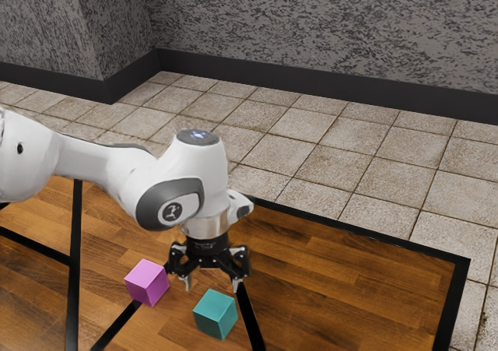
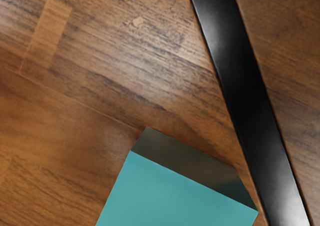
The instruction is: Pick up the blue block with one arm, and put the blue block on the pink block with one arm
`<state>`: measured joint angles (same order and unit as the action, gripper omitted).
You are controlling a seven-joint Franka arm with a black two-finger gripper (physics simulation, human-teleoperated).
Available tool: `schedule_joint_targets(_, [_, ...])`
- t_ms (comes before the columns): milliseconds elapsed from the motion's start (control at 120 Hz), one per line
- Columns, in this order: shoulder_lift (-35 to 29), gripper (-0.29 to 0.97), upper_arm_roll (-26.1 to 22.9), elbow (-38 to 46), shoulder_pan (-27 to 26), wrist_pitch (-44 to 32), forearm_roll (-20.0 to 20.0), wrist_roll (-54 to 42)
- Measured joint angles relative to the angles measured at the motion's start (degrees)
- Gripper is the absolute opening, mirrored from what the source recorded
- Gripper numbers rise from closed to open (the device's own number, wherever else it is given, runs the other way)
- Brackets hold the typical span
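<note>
- Tool [image 1: 212,282] hangs open above the surface [image 1: 350,289], with its fingers spread and nothing between them. You are holding nothing.
- The blue block [image 1: 215,314] sits on the surface, just in front of the tool and lower than it in the exterior view. In the wrist view it lies just under the hand, off-centre and beside the black stripe [image 2: 245,100].
- The pink block [image 1: 146,282] rests on the surface near the blue block but apart from it, toward the exterior view's left of the tool.
- By my reading you are on the approach and the pick is not yet made.
- Off-centre descent: the blue block does not look centred under the hand. If you go straight down, one finger may land on its top or edge and shove it instead of straddling it.
- Bad finger angle: the blue block appears turned relative to the hand. If you close on its corners rather than its flat faces, it may twist or squirt out.
- Knocking the target: the pink block is close by. A low carry or a wide finger could knock it and move your target.
- Loose stack: the pink block's top is small. Releasing off-centre or from too high would likely tip the blue block off.
</note>
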<state>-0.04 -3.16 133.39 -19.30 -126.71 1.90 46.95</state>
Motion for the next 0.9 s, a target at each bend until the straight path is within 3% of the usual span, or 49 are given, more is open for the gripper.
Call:
schedule_joint_targets(408, [-0.6, 0.68, -1.1, 7.9, 1.6, -16.7, -2.5, -13.7])
schedule_joint_targets(683, [-4.4, 0.68, -1.5, 11.8, -2.7, -20.3, -2.3, -17.9])
schedule_joint_targets(900, [-6.7, 0.68, -1.5, 13.5, -1.9, -21.1, -1.5, -19.7])
